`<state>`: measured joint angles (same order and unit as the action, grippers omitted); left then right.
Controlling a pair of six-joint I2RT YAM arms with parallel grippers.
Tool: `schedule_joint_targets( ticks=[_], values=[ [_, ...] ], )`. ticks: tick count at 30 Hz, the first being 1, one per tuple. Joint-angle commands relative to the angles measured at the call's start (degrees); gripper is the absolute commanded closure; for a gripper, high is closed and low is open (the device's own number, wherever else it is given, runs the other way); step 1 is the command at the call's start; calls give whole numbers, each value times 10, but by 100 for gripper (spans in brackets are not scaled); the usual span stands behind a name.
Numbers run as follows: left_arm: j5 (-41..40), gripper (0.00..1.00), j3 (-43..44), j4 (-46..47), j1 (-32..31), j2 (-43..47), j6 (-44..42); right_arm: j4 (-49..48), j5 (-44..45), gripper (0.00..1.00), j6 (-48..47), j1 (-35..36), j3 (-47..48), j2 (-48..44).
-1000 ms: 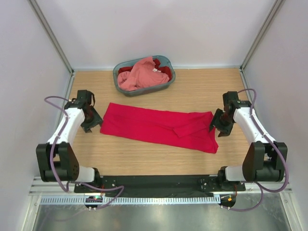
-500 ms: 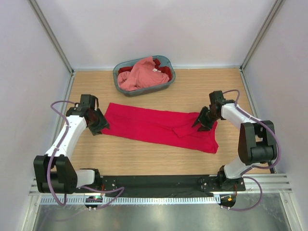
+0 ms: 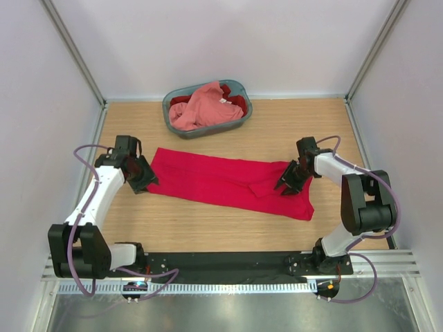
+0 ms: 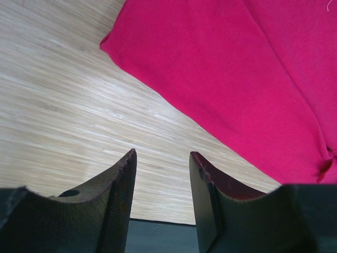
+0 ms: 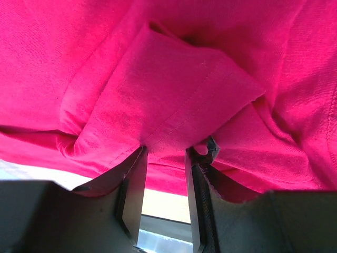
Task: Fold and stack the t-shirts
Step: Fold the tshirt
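Observation:
A bright crimson t-shirt point(image 3: 225, 181) lies flat in a long band across the table, with a sleeve flap folded over near its right end. My left gripper point(image 3: 145, 183) is open at the shirt's left edge; in the left wrist view it point(image 4: 160, 158) hangs over bare wood, with the shirt point(image 4: 237, 68) just ahead and to the right. My right gripper point(image 3: 286, 185) sits on the shirt's right part. In the right wrist view it point(image 5: 166, 150) is open, its tips at the hem of the folded sleeve flap point(image 5: 168, 95). A salmon pink shirt point(image 3: 201, 104) and a darker red shirt point(image 3: 237, 102) lie in the basket.
The grey-blue oval basket point(image 3: 208, 130) stands at the back centre of the wooden table point(image 3: 208, 228). White walls close in the left, right and back. A black rail with both arm bases runs along the near edge.
My right gripper has moved left from beside the shirt onto its right end. My left gripper has moved in to the shirt's left edge. The shirt has not moved.

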<state>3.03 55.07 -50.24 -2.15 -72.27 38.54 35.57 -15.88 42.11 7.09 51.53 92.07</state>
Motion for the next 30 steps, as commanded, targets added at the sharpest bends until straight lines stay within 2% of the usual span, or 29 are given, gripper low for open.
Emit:
schedule_joint_targets(
  ticks=[1,10,16,22,24,25,28,30],
  values=[
    [16,54,21,17,-1,-2,-1,-20,6,59,11,4,0,-13],
    [15,54,21,17,-3,-2,-5,-23,18,76,12,6,38,5],
    [18,54,24,19,-3,-3,-6,-26,11,99,25,8,52,14],
    [18,54,27,23,-3,-10,-7,-48,-8,99,61,19,100,51],
    [19,54,27,26,-2,-13,-6,-72,-20,96,93,24,135,71],
    [18,54,26,27,-4,-13,-6,-77,-24,83,99,27,151,82],
    [20,54,28,28,-4,-18,-7,-53,-61,60,92,40,260,146],
    [18,54,32,25,-5,-17,-8,-36,-61,54,61,38,296,142]
  ],
)
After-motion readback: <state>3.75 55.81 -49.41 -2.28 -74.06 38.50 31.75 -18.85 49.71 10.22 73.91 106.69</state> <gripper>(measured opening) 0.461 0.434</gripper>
